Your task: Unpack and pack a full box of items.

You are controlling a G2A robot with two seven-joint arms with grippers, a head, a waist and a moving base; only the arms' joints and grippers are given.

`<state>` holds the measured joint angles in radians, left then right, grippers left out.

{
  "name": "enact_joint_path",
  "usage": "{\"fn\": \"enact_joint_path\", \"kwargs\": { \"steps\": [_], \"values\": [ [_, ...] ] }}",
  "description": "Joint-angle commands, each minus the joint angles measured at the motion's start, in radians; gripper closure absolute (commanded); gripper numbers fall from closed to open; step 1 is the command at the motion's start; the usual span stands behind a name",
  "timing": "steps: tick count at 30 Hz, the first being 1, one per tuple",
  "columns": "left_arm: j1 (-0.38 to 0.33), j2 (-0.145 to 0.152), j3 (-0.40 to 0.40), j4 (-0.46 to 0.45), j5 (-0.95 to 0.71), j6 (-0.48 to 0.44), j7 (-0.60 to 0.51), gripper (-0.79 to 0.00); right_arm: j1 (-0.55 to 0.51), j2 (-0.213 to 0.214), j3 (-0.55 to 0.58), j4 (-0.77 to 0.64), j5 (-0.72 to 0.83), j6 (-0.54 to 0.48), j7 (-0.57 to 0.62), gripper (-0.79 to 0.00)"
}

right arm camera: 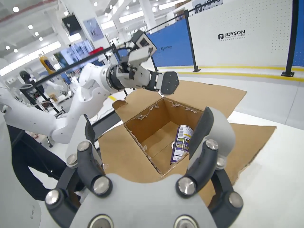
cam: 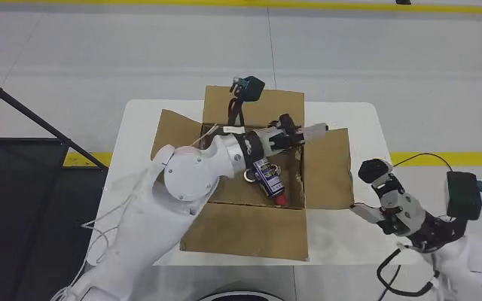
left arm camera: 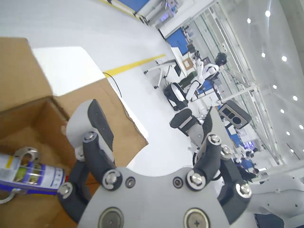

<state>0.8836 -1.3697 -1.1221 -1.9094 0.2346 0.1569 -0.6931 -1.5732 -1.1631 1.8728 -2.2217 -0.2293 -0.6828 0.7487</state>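
1. Top view: an open brown cardboard box [cam: 241,226] sits on the white table [cam: 139,128] with all four flaps folded out. A purple-and-white labelled spray can [cam: 269,177] with a red tip lies on its side on the box floor, near the box's right wall. The left gripper [cam: 305,134] hangs over the box's far right corner, fingers spread, nothing held. The right gripper [cam: 367,192] is outside the box, just off the right flap, also spread and empty.
2. Left wrist view: the left gripper [left arm camera: 154,124] has its two fingers wide apart with nothing between them, above the edge of the box's [left arm camera: 23,119] right flap. The spray can [left arm camera: 30,176] lies down inside the box. A small metal ring [left arm camera: 26,153] touches the can; I can't tell whether it is a separate part.
3. Right wrist view: the right gripper [right arm camera: 149,131] is spread and empty, near a box [right arm camera: 133,157] corner and outside the box. The spray can [right arm camera: 181,143] lies on the box floor against one wall. The left gripper [right arm camera: 155,71] is above the box's opposite corner, fingers apart.
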Motion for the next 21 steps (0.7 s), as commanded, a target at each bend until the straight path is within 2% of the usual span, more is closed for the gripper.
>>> {"fn": "enact_joint_path", "kwargs": {
  "steps": [1,6,10,15,21],
  "values": [
    [0.073,0.016,-0.111,-0.075,0.013,0.007,-0.007,-0.785,0.054,0.004,-0.067,-0.027,-0.084,0.052,0.036,-0.785],
    [0.247,0.048,-0.358,-0.215,-0.008,-0.010,-0.030,-0.785,0.215,0.009,-0.301,-0.053,-0.350,0.182,0.163,-0.785],
    [0.375,0.060,-0.512,-0.281,-0.066,-0.051,-0.023,-0.785,0.377,0.003,-0.516,0.035,-0.496,0.241,0.261,-0.785],
    [0.534,0.067,-0.642,-0.314,-0.135,-0.144,-0.009,-0.785,0.564,-0.021,-0.732,0.198,-0.620,0.349,0.308,-0.785],
    [0.708,0.066,-0.775,-0.339,-0.236,-0.293,0.093,-0.785,0.742,-0.067,-0.949,0.414,-0.738,0.511,0.328,-0.785]
  ]
}}
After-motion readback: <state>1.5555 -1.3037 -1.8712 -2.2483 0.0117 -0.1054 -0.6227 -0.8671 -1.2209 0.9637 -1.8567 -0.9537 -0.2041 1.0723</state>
